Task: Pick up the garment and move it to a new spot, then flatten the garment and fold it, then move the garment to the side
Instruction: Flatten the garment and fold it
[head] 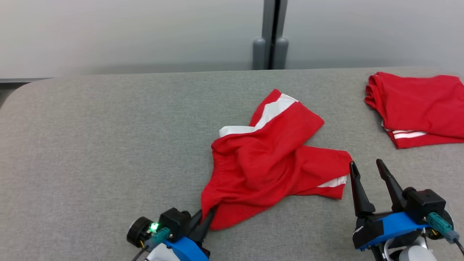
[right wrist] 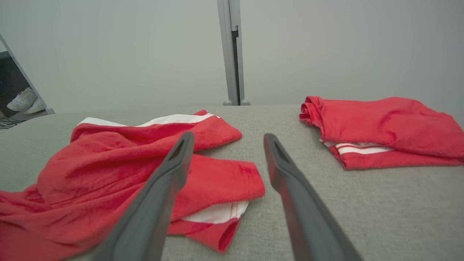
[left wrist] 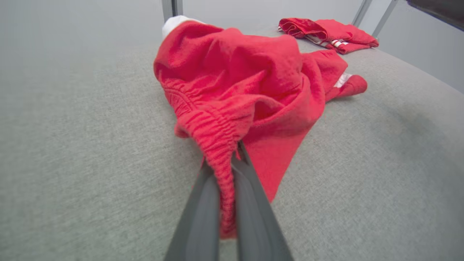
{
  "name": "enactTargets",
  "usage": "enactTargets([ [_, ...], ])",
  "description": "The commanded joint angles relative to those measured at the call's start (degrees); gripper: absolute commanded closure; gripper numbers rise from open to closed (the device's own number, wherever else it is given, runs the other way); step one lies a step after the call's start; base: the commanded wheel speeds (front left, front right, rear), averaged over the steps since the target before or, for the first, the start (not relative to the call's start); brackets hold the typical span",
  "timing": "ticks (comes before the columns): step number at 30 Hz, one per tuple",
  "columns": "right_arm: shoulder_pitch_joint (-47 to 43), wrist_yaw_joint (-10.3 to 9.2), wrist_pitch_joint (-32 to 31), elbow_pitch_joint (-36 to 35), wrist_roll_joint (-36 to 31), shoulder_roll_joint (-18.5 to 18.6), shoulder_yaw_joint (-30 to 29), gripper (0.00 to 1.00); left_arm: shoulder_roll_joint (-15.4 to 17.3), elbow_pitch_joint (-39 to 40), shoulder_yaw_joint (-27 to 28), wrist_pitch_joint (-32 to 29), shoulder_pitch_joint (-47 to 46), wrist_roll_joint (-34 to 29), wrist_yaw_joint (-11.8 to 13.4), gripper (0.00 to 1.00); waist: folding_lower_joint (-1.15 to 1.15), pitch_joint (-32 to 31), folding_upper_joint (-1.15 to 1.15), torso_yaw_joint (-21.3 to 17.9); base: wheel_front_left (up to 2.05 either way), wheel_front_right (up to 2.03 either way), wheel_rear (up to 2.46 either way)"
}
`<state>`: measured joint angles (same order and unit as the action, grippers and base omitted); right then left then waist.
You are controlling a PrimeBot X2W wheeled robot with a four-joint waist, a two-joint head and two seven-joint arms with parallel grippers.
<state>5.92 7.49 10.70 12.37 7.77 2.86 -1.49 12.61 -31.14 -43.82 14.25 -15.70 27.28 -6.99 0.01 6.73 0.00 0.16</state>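
A broad table covered in grey woven fabric (head: 90, 145) spreads across the foreground, its far left corner rounded. Behind it stands a plain pale grey wall (head: 127, 32), smooth and matt. A vertical grey metal post (head: 271, 21) with a dark slot down its middle divides the wall and ends in two rounded grey feet (head: 259, 54) at the table's back edge. The light is soft and even, with faint shadows. Past the table's left end, a pair of white trainers (right wrist: 22, 99) sits in a dark opening (right wrist: 9, 78).
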Motion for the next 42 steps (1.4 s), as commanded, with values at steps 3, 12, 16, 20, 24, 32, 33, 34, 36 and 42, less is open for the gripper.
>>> enactTargets([
  [3, -0.27, 0.0, 0.3, 0.77, 0.38, 0.06, 0.22, 0.0, 2.03, 2.45, 2.3, 0.54, 1.45, 0.98, 1.46, 1.0, -0.01, -0.23, 0.0, 2.16, 0.0, 0.0, 0.0],
  [12, 0.0, 0.0, 0.59, 2.17, 0.66, 0.09, 0.37, 0.0, 7.95, 11.12, 6.08, 0.7, 7.53, 2.53, 4.73, 1.0, -0.01, -0.26, 0.0, 5.41, 0.0, 0.0, 0.0],
  [16, 0.53, 0.0, 0.75, 2.94, 0.83, 0.08, 0.57, 0.0, 9.7, 15.17, 6.58, -0.45, 9.21, 2.82, 5.9, 1.0, -0.01, 0.07, 0.0, 5.77, 0.0, 0.0, 0.0],
  [20, 1.01, 0.0, 0.92, 3.63, 0.83, 0.08, 1.12, 0.0, 9.66, 17.32, 6.21, -0.98, 8.83, 2.56, 6.14, 1.0, -0.01, 0.03, 0.0, 5.34, 0.0, 0.0, 0.0],
  [24, 1.38, 0.0, 0.9, 4.36, 0.69, 0.08, 1.33, 0.0, 9.3, 18.38, 5.77, -1.24, 7.69, 2.39, 6.04, 1.0, -0.01, -0.01, 0.0, 4.04, 0.0, 0.0, 0.0],
  [32, 2.01, 0.0, 0.71, 5.01, 0.36, 0.08, 1.06, 0.0, 9.69, 16.23, 7.08, -0.75, 4.56, 2.74, 5.55, 1.0, -0.01, 0.86, 0.0, 0.05, 0.0, 0.0, 0.0],
  [33, 2.1, 0.0, 0.73, 5.07, 0.34, 0.08, 0.92, 0.0, 9.66, 15.73, 7.36, -0.6, 4.01, 2.92, 5.4, 1.0, -0.01, 1.06, 0.0, -0.33, 0.0, 0.0, 0.0],
  [34, 2.2, 0.0, 0.74, 5.15, 0.27, 0.08, 0.86, 0.0, 9.85, 15.06, 7.57, -0.56, 3.47, 2.82, 5.22, 1.0, -0.01, 1.31, 0.0, -0.82, 0.0, 0.0, 0.0],
  [36, 2.33, 0.0, 0.75, 5.32, 0.2, 0.08, 0.66, 0.0, 9.7, 13.71, 8.32, -0.22, 2.19, 3.16, 5.0, 1.0, -0.01, 1.86, 0.0, -1.65, 0.0, 0.0, 0.0],
  [42, 3.47, 0.0, 0.97, 5.8, -0.24, 0.08, 0.14, 0.0, 9.49, 7.34, 10.98, 0.58, -1.55, 3.76, 4.26, 1.0, -0.01, 3.75, 0.0, -3.59, 0.0, 0.0, 0.0],
])
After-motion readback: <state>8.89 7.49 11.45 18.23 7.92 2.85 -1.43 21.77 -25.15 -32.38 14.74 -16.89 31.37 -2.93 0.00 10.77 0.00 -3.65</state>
